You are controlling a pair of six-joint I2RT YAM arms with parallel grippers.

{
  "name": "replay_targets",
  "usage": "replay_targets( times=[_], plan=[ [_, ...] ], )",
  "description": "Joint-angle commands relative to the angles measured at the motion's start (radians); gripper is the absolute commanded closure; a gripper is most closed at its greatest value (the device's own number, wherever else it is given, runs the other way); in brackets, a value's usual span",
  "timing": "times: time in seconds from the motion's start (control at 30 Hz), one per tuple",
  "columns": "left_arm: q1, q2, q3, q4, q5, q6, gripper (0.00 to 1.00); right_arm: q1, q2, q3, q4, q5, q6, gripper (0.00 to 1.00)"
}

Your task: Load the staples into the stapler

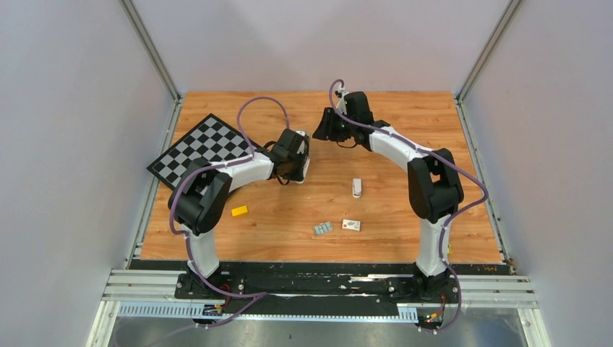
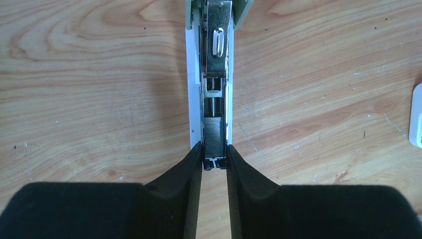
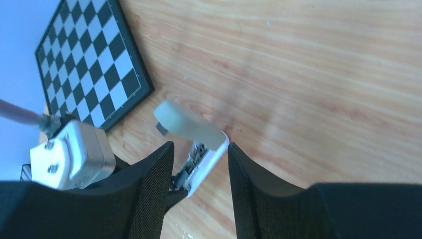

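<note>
Stapler hinged open, metal channel exposed | left fingers clamp it | right fingers apart

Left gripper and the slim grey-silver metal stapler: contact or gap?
Touching. Left wrist view: both fingers of the left gripper press flush against the sides of the slim grey-silver stapler at its near end, no gap.

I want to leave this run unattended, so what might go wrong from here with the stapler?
The left tool pinches only the end of the stapler, so it may pivot or slip under a push. The right tool is still short of the opened stapler with jaws apart, holding nothing; moving in could bump it. The staples sit in the stapler's channel, at the left fingertips, and may scatter if bumped.
</note>
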Motion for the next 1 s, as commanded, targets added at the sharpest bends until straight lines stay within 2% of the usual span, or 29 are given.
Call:
replay_targets(
  times=[0.0,0.47,0.57,0.73,0.97],
  plan=[
    [0.023,-0.048,-0.044,0.07,0.02,0.015,0.76,-0.017,0.081,0.114,0.038,-0.111,0.02,0.51],
    [0.031,-0.051,-0.046,0.086,0.027,0.045,0.76,-0.021,0.202,0.231,0.006,-0.244,-0.025,0.49],
    [0.032,-0.05,-0.047,0.089,0.027,0.046,0.76,-0.021,0.214,0.244,-0.019,-0.27,-0.045,0.52],
    [0.032,-0.043,-0.039,0.081,0.025,0.053,0.76,-0.021,0.191,0.215,-0.016,-0.349,-0.08,0.62],
    [0.032,-0.037,-0.029,0.09,0.025,0.051,0.76,0.007,0.13,0.138,-0.04,-0.401,-0.143,0.6]
  ],
)
